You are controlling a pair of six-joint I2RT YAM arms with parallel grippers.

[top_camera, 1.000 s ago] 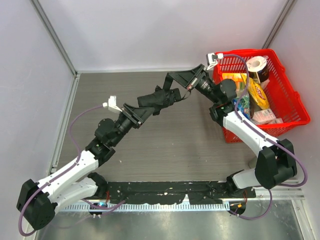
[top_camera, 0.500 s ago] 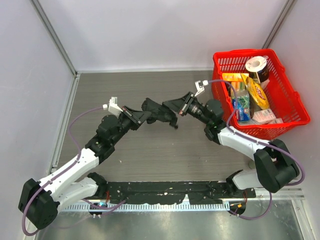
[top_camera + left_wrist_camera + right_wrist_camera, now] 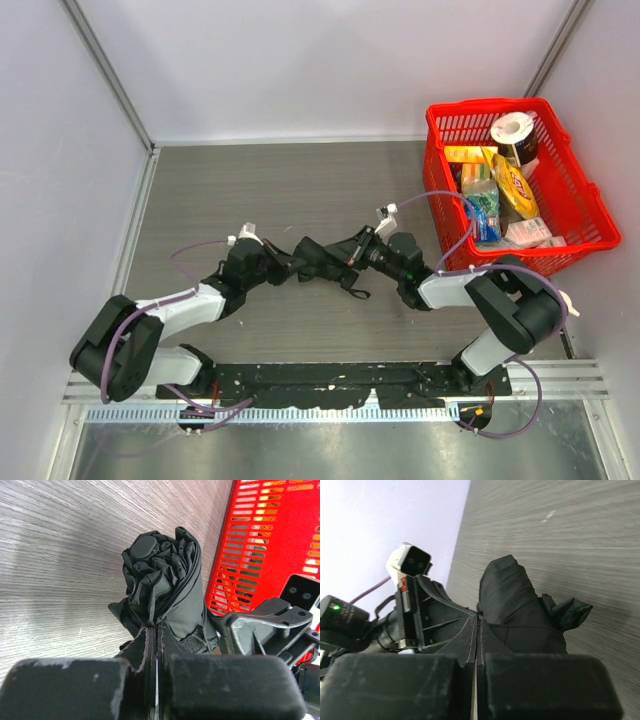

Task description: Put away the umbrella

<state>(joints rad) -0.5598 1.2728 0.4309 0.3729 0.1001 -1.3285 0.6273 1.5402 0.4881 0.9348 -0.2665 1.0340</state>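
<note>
Umbrella (image 3: 322,262): black, folded, mid-table between both grippers, well apart from the basket; whether it rests on the table (image 3: 250,190) is hard to tell.
Left gripper (image 3: 156,630): fingers pressed together, pinching canopy fabric at one end.
Right gripper (image 3: 476,625): fingers closed on the fabric at the other end.
Surroundings: red basket (image 3: 480,104) at far right, holding a paper roll (image 3: 515,128) and a yellow bag (image 3: 515,185).
In the way: the right gripper sits between umbrella and basket.
Materials: matte crumpled fabric, round cap (image 3: 145,546); grey wood-grain tabletop; slotted plastic basket wall.
</note>
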